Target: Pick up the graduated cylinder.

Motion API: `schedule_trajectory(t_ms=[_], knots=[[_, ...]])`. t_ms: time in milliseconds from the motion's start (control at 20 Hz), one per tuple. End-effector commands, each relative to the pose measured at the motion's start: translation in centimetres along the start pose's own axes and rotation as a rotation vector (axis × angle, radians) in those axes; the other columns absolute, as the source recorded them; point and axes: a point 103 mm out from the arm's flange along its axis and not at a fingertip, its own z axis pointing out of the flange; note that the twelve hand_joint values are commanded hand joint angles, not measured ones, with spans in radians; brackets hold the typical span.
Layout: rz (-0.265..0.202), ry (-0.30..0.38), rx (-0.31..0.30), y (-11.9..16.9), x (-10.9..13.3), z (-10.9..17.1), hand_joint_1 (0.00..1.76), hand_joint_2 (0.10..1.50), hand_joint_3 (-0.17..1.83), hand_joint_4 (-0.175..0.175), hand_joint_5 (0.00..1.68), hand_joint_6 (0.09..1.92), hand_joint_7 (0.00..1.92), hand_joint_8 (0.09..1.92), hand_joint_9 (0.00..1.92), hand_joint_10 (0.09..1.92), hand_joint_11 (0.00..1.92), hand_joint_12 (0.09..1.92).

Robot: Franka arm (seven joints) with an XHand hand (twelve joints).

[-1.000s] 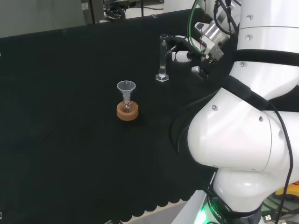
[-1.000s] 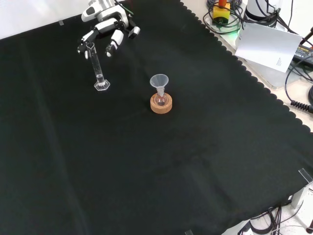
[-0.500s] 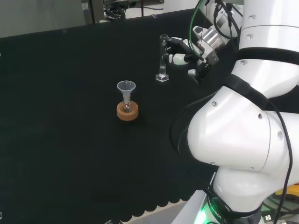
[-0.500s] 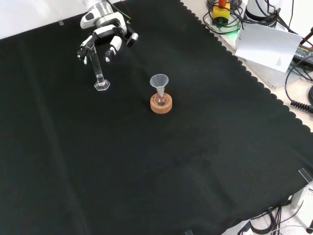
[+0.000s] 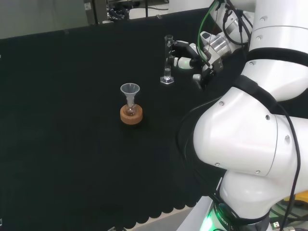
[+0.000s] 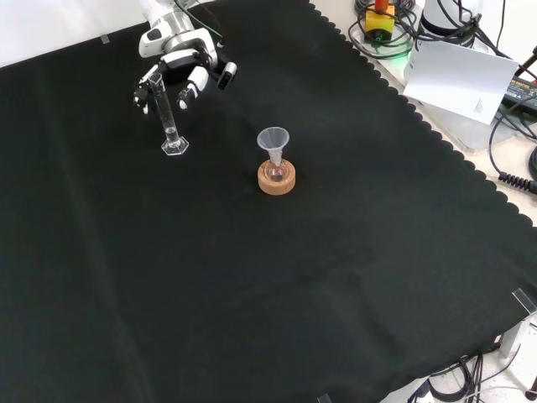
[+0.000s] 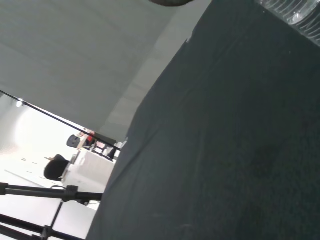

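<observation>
The graduated cylinder [image 6: 168, 120] stands upright on the worktop [image 6: 336, 277], its upper part between the spread fingers of the empty robot hand [image 6: 186, 71] in the front view

A black cloth [image 6: 336, 277] with a scalloped edge covers the table. The graduated cylinder [image 6: 168, 122] is clear and colourless. The hand [image 6: 180, 67] is black and white, with white fingertips [image 5: 182, 61]. A clear funnel [image 6: 273, 139] sits above a tan cork ring [image 6: 277, 180]. The arm links [image 5: 250, 144] are glossy white with black bands.
</observation>
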Motion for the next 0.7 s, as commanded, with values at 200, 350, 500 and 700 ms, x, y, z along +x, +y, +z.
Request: schedule_trajectory(t_ms=[200,350,500,700], knots=[[-0.033,0.043,0.018,0.59,0.4,0.78,1.11,1.01,-0.17,-0.005,0.56,0.1,0.41,0.63,0.62,0.55,0.41,1.22],[-0.034,0.039,0.02,0.84,0.5,0.83,1.13,1.01,-0.17,-0.005,0.64,0.2,0.46,0.62,0.69,0.5,0.5,1.17],[-0.029,0.044,0.012,0.92,0.38,0.85,1.16,1.01,-0.17,-0.008,0.63,0.4,0.49,0.6,0.77,0.43,0.58,1.12],[-0.025,0.061,0.005,1.03,0.1,0.89,1.18,1.02,-0.17,-0.005,0.63,0.55,0.52,0.6,0.81,0.4,0.64,1.1]])
